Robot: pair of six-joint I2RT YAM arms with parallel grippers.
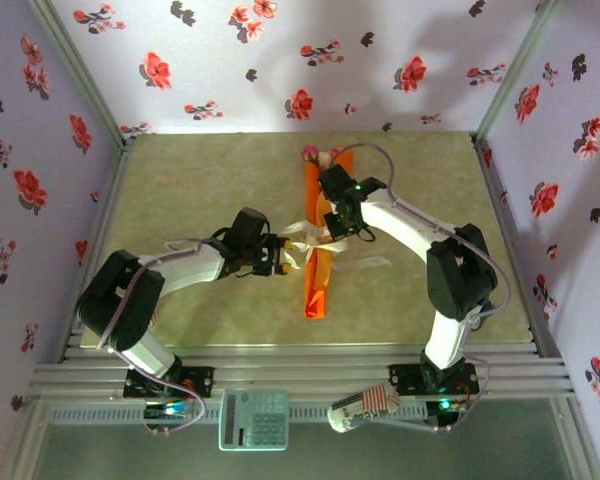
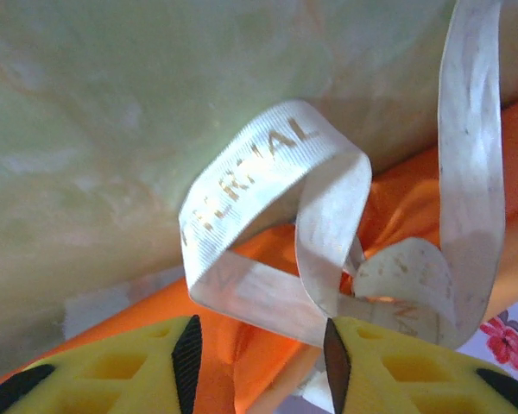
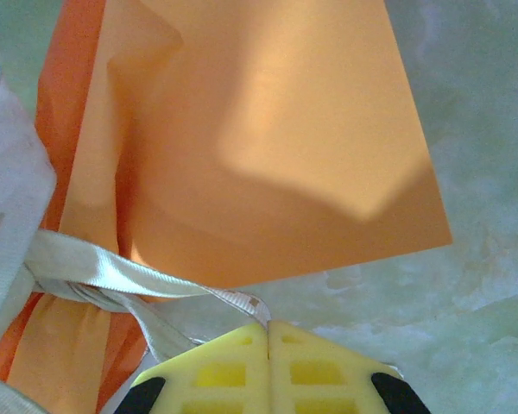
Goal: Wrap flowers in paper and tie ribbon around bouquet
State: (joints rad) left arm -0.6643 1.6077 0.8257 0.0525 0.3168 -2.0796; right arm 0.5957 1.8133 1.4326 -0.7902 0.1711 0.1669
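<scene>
Now that the orange paper (image 3: 268, 129) wraps the flowers (image 1: 315, 155) into a bouquet (image 1: 316, 285) lying mid-table, tying seems unfinished: the ribbon (image 2: 242, 185) circles it loosely, the right gripper (image 3: 268, 332) pinching one end, the left gripper (image 2: 259, 345) parted beside a loop.

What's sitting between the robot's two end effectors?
In the top view, loops of cream ribbon and the orange paper bouquet lie between the left end effector and the right end effector.

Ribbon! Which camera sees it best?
The left wrist view: the ribbon loops large and close, its gold lettering visible. The right wrist view shows a strand round the orange paper, running into the shut right gripper. The top view shows small pale loops on the bouquet.
</scene>
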